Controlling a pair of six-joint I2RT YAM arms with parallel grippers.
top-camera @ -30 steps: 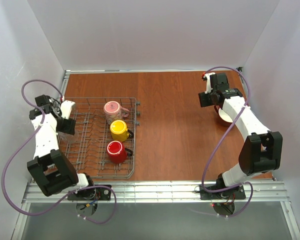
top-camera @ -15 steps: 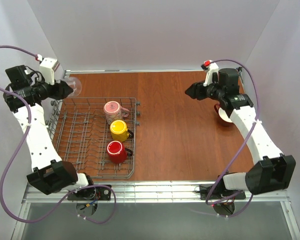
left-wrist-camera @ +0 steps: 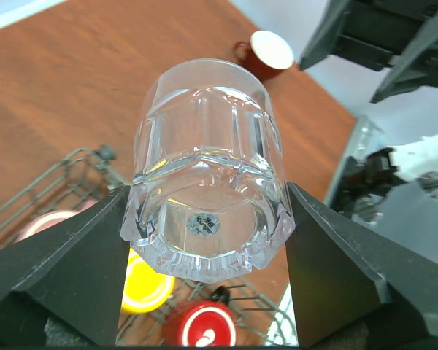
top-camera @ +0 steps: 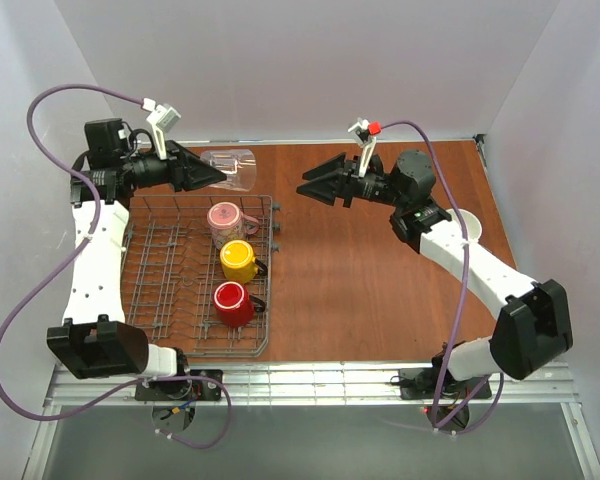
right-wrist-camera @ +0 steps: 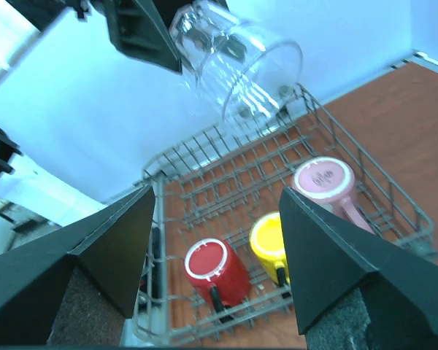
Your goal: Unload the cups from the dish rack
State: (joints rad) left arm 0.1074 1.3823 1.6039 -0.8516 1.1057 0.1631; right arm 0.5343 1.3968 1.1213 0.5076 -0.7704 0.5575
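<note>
My left gripper (top-camera: 198, 171) is shut on the clear glass tumbler (top-camera: 230, 165) and holds it on its side in the air above the far edge of the dish rack (top-camera: 160, 300). In the left wrist view the tumbler (left-wrist-camera: 204, 168) sits base-first between my fingers (left-wrist-camera: 73, 262). My right gripper (top-camera: 315, 186) is open and empty, a short way right of the tumbler and facing it; the tumbler shows in its view (right-wrist-camera: 237, 69). The pink mug (top-camera: 223, 217), yellow mug (top-camera: 237, 258) and red mug (top-camera: 230, 300) stand upside down in the rack. The red-brown cup (top-camera: 469, 228) stands on the table at the right, partly behind my right arm.
The rack (right-wrist-camera: 226, 164) fills the left part of the brown table (top-camera: 360, 290). White walls close in the left, back and right sides. A metal rail (top-camera: 310, 380) runs along the near edge by the arm bases.
My left arm has lifted the tumbler out of the rack's left side and swung it up and to the right. My right arm has moved left, away from the red-brown cup, toward the tumbler.
</note>
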